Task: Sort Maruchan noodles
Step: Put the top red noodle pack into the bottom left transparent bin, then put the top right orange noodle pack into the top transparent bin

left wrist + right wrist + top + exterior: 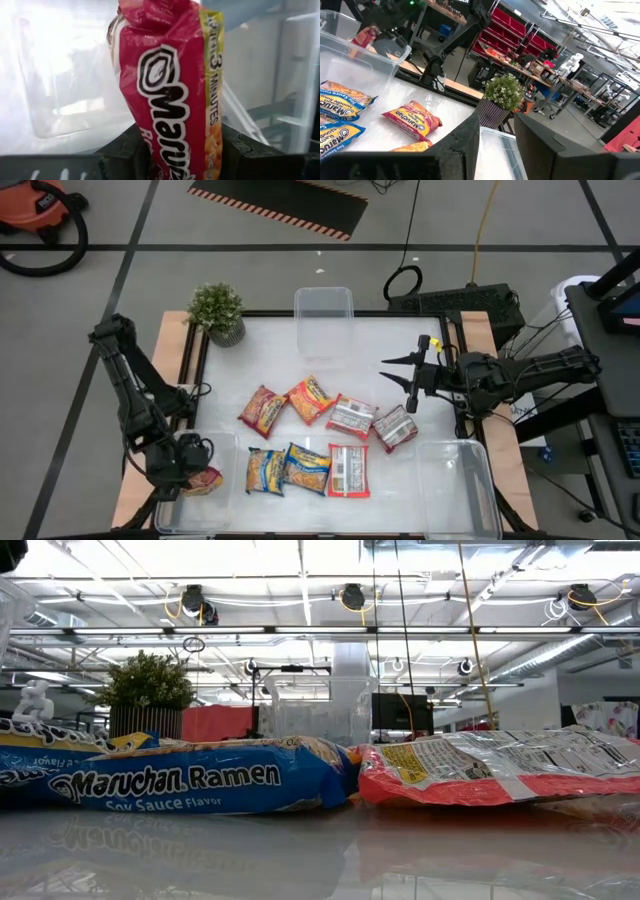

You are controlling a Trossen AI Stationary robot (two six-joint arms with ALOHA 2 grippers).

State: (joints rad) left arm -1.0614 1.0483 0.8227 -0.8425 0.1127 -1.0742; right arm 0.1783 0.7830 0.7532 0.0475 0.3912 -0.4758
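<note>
Red packet [170, 100] is pinched between the left gripper's [190, 470] fingers [125, 155], its long axis running straight out from the jaws, over the clear bin [225, 445] at the table's seven o'clock. Seven more packets [310, 435] lie flat mid-table, pointing various ways. At three o'clock the right gripper [400, 375] hovers with a narrow gap, empty, aimed toward nine.

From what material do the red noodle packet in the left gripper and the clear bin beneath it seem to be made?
The red Maruchan noodle packet, held between the left gripper fingers, looks like thin glossy plastic film: it is creased and bunched at its end, with printed lettering. The clear bin looks like rigid, see-through plastic, slightly cloudy: its smooth walls catch bright reflections.
</note>
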